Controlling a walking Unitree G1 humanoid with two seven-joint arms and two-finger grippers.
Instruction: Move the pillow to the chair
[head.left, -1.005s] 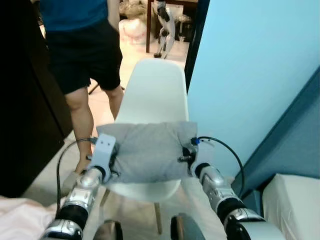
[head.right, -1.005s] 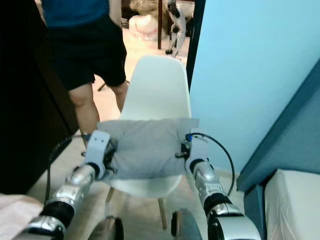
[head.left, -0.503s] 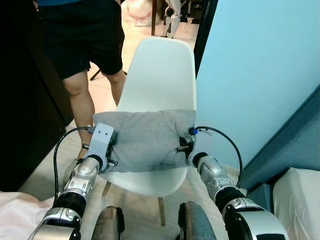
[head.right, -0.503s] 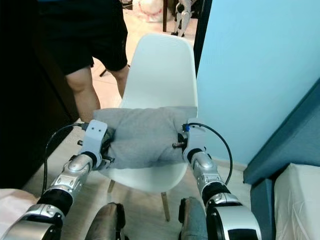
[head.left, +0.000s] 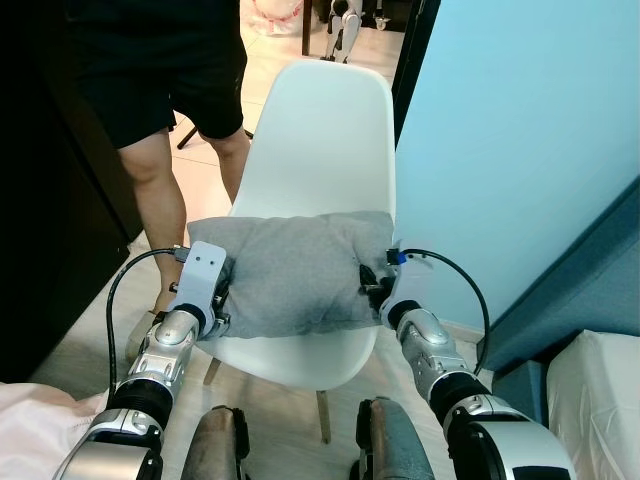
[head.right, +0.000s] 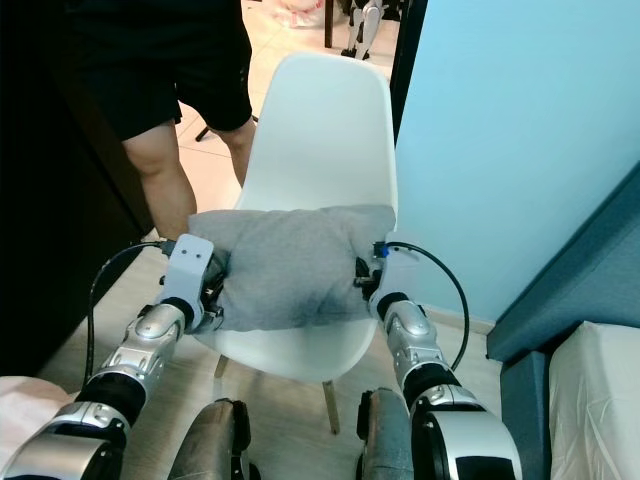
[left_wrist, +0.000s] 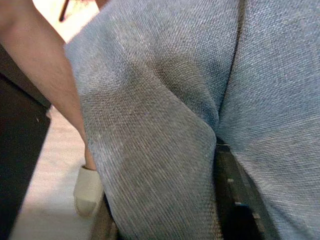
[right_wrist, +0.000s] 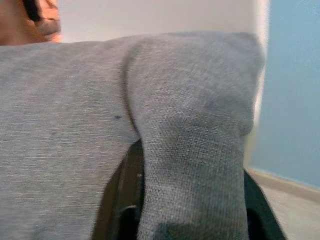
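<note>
My left gripper (head.left: 222, 297) and right gripper (head.left: 372, 290) each pinch a bunched fold at opposite ends of the grey pillow (head.left: 292, 272), the fabric gathered between their black fingers (left_wrist: 235, 195) in both wrist views. The pillow hangs between them, directly over the seat of the white chair (head.left: 318, 150), whether touching it I cannot tell. It looks light and soft, sagging and creasing at each pinch, so I judge the side edges the right place to hold; the cloth should not slip. A person (head.left: 160, 90) stands just beside the chair, near a pale blue wall (head.left: 520, 130).
</note>
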